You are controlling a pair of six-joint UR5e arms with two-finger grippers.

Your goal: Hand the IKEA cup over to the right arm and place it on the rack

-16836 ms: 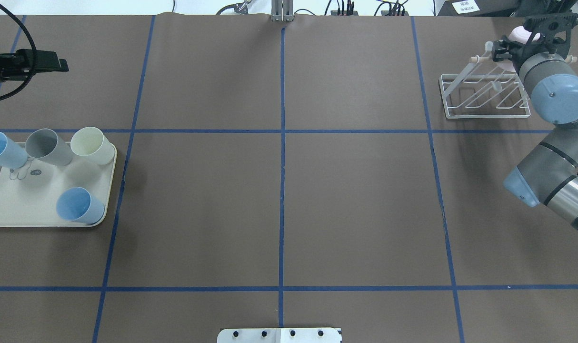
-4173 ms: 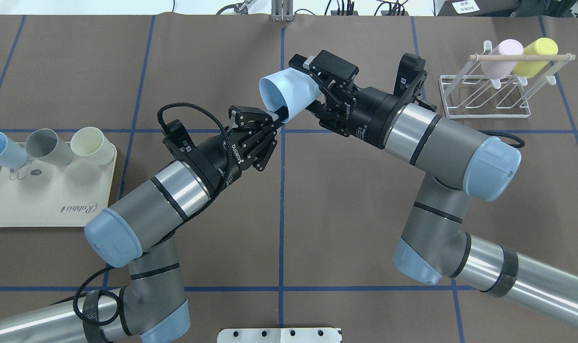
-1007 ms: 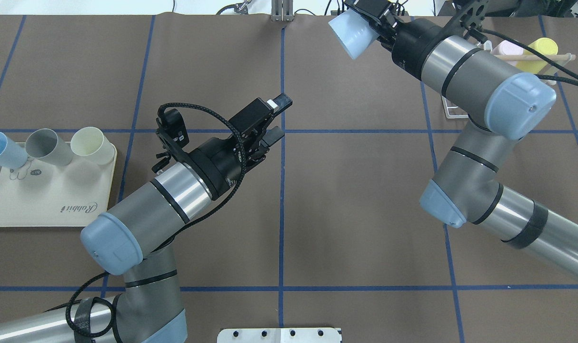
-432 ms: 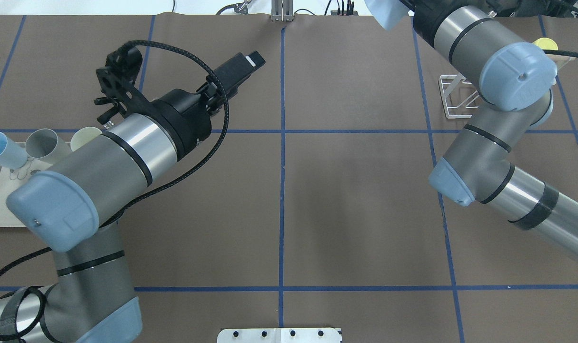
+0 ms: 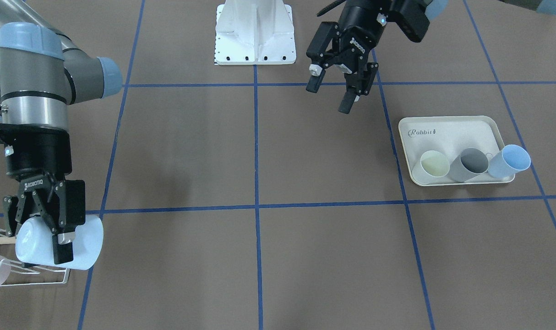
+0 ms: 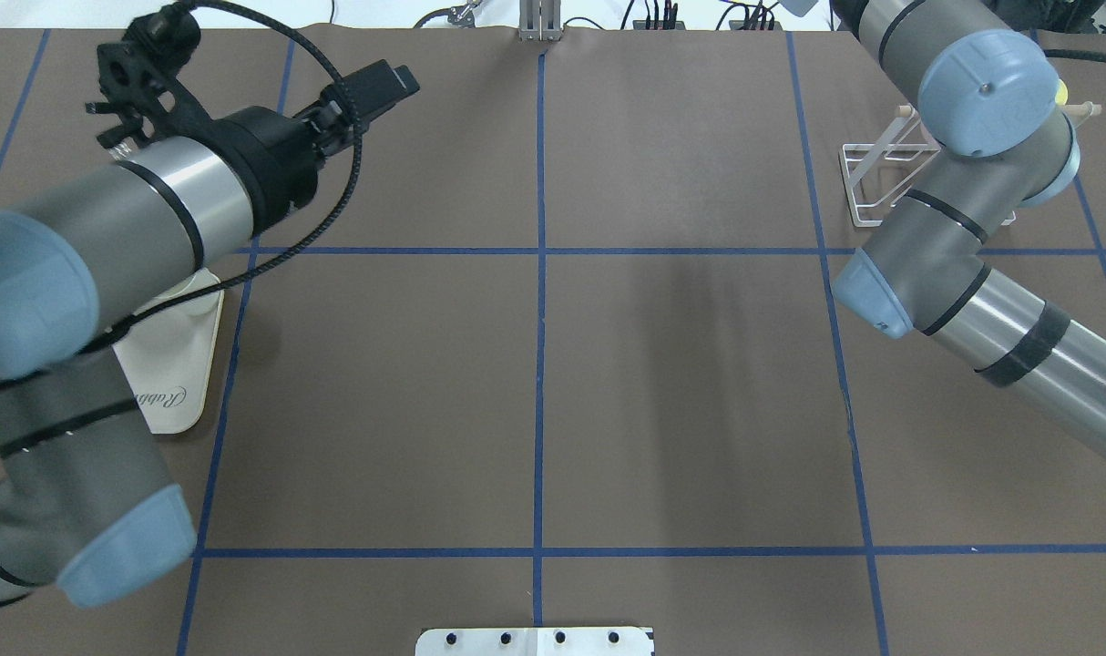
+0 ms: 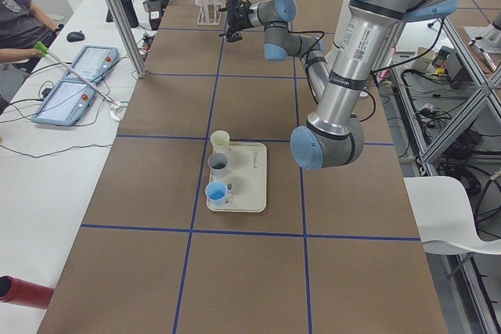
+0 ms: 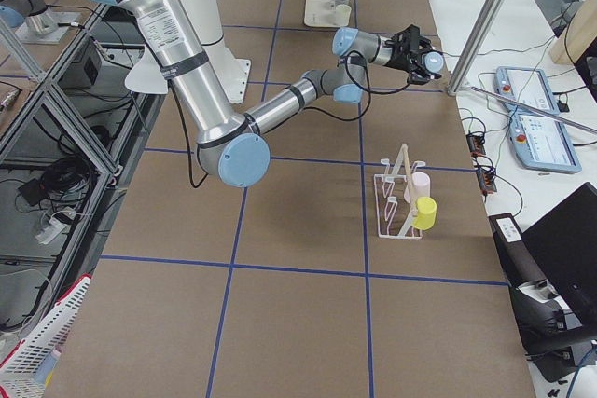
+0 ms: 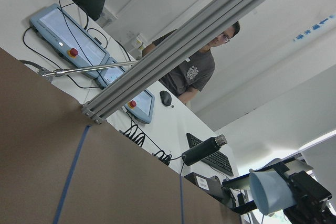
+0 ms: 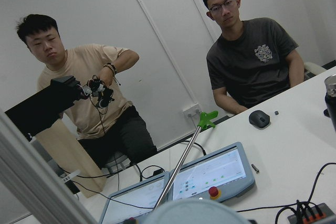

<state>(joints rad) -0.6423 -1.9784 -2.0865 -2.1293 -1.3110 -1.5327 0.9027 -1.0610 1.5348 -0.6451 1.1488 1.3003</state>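
The light blue IKEA cup (image 5: pixel 86 245) lies sideways in my right gripper (image 5: pixel 44 243), which is shut on it, just over the near edge of the white wire rack (image 5: pixel 35 272). In the exterior right view the rack (image 8: pixel 394 200) holds a pink cup (image 8: pixel 419 184) and a yellow cup (image 8: pixel 426 212). The rack (image 6: pixel 876 182) is half hidden by the right arm from overhead. My left gripper (image 5: pixel 328 97) hangs open and empty above the table near the robot's base. The left wrist view catches the blue cup (image 9: pixel 269 192) far off.
The cream rabbit-print tray (image 5: pixel 447 130) carries a cream cup (image 5: pixel 433 166), a grey cup (image 5: pixel 470 162) and a blue cup (image 5: pixel 511 160). The robot's white base plate (image 5: pixel 255 36) sits at the table's edge. Two people sit behind control tablets (image 10: pixel 210 174) beyond the table.
The right arm has carried the blue cup farther toward the rack, out of the overhead view's top edge. The left arm has swung back to the left, its gripper still open.
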